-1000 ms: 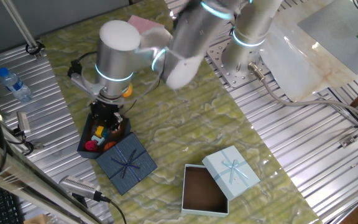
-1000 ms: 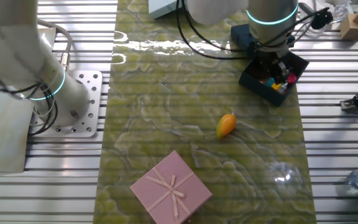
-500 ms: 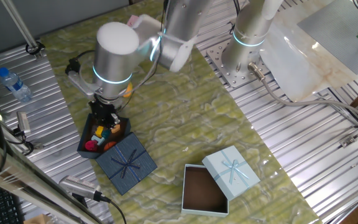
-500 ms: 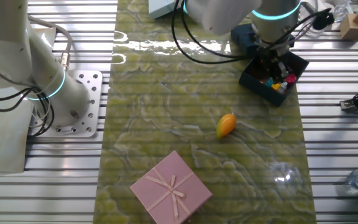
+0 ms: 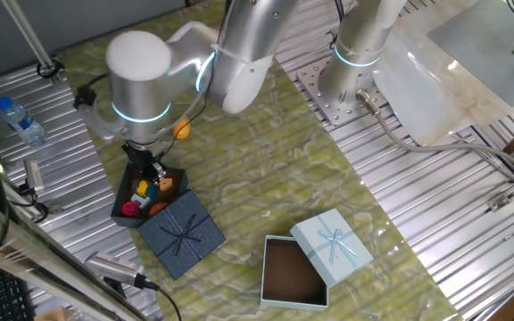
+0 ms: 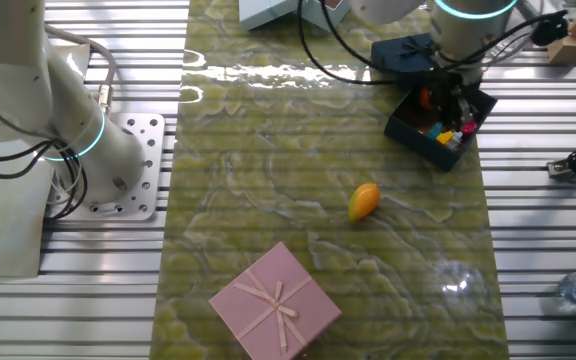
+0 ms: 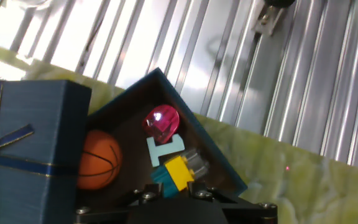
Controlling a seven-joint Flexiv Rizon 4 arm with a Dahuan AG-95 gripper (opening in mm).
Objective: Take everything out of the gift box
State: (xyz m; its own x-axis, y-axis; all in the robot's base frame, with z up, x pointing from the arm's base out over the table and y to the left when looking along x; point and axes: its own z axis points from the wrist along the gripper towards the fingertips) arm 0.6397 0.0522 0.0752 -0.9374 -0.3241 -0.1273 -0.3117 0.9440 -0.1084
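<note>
The square navy gift box [image 5: 146, 198] sits at the green mat's edge by the metal slats, with its ribbon-tied navy lid [image 5: 182, 234] leaning on one side so the inside stays reachable. The gripper [image 5: 149, 169] hangs right over the toys: orange ball [image 7: 98, 160], pink piece [image 7: 161, 121], yellow-teal block [image 7: 174, 173]. The fingers are slightly open. An orange-yellow toy [image 6: 364, 200] already lies mid-mat.

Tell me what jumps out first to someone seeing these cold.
The big silver arm, with its gripper hanging over the open navy gift box near the mat's edge, bright toys packed inside and the bowed lid leaning against it. Next, a lone orange toy mid-mat, and a pink box nearer the camera.
</note>
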